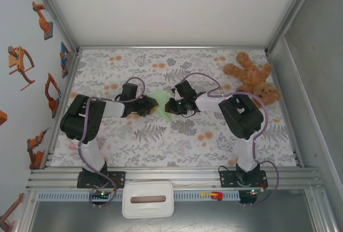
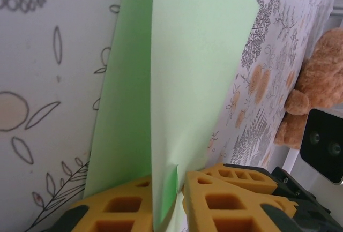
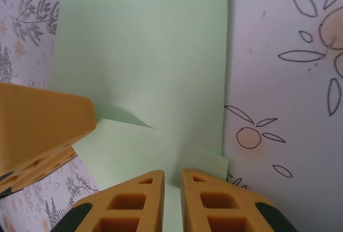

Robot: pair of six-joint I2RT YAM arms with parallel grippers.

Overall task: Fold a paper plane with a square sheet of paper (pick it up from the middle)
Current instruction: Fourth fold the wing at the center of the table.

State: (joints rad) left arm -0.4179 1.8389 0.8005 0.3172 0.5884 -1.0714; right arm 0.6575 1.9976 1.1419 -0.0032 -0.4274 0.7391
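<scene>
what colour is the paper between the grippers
The paper is pale mint green, unprinted; clearest in the right wrist view.

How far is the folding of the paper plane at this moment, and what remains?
Done: the sheet of paper carries at least one fold, two layers showing in the left wrist view. In hand: neither gripper pinches it yet; the left gripper is closing on it. Left: it does not yet look like a finished plane, so more folds likely remain.

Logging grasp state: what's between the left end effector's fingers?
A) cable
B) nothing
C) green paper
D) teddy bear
C: in the left wrist view the green paper stands between the left end effector's orange fingers.
</scene>
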